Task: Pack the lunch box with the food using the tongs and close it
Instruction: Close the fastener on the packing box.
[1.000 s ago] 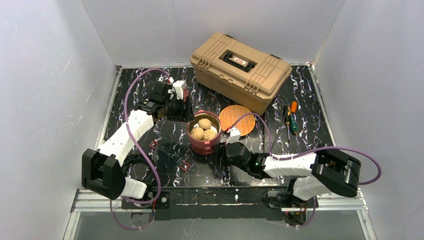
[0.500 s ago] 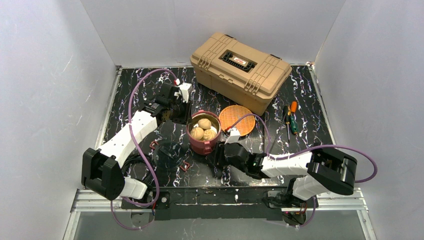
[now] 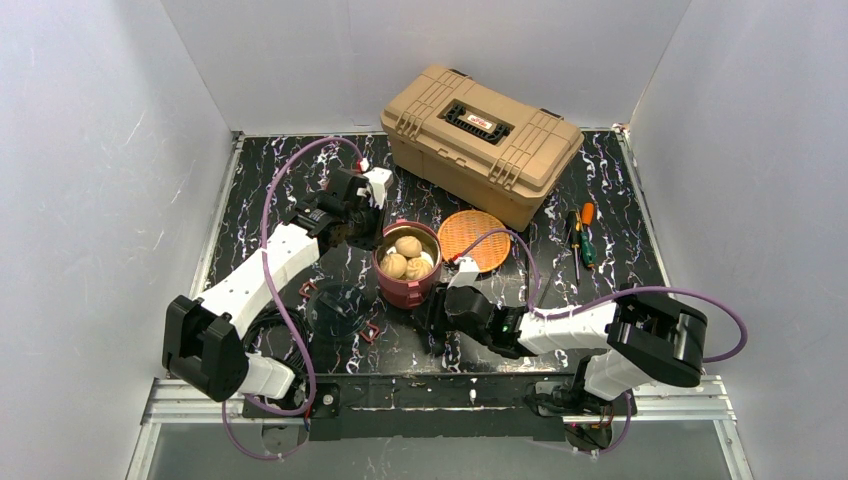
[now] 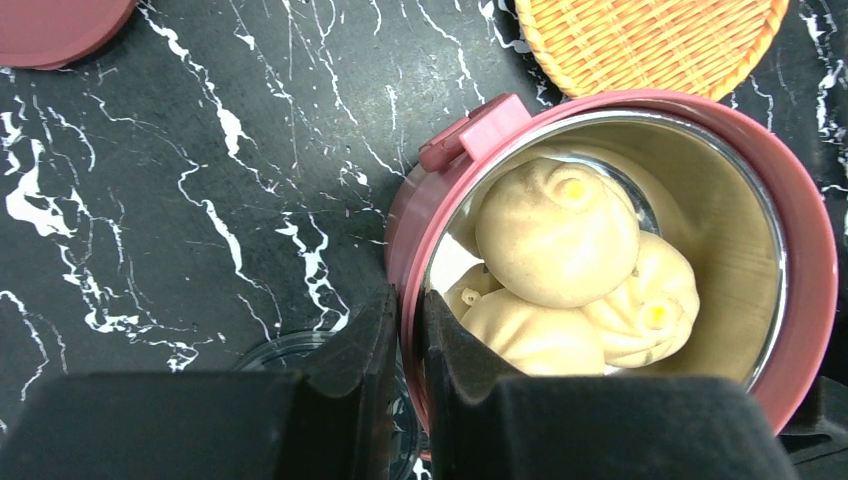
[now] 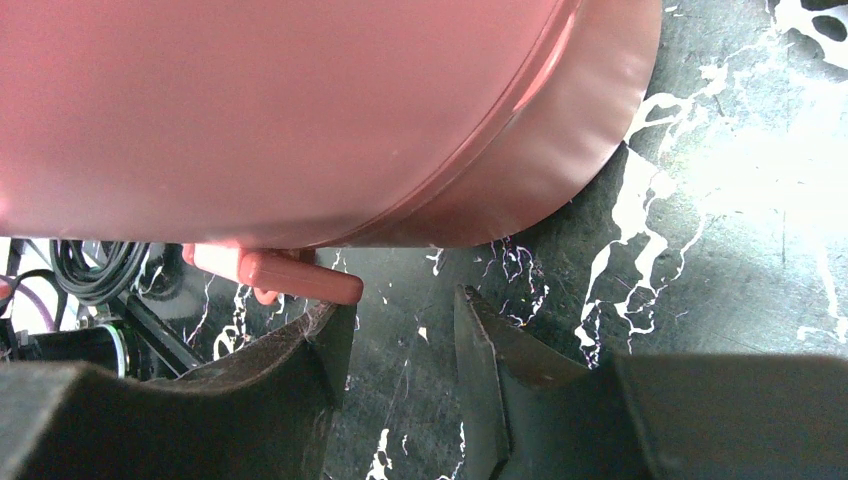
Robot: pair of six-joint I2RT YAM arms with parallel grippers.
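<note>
The lunch box (image 3: 408,264) is one open maroon steel-lined bowl (image 4: 800,250) at the table's middle. Three beige buns (image 4: 556,232), the food, are piled inside it. My left gripper (image 3: 368,230) reaches over the bowl's left side. In the left wrist view this gripper (image 4: 408,325) is shut on the rim, one finger outside the wall and one inside beside the buns. My right gripper (image 3: 432,312) lies low at the bowl's near right. In its own view it (image 5: 400,335) is open and empty, just below the maroon wall (image 5: 300,110), with a red clasp tab (image 5: 300,277) at its left fingertip. The tongs do not show clearly.
A tan toolbox (image 3: 480,140) stands at the back. An orange woven plate (image 3: 473,238) lies right of the bowl, with screwdrivers (image 3: 580,240) further right. A clear round lid (image 3: 340,305) lies left of the bowl. A maroon lid (image 4: 50,25) shows in the left wrist view.
My left gripper has slid toward the bowl and closed on its rim. The right gripper has crept left toward the bowl's base and its fingers have narrowed.
</note>
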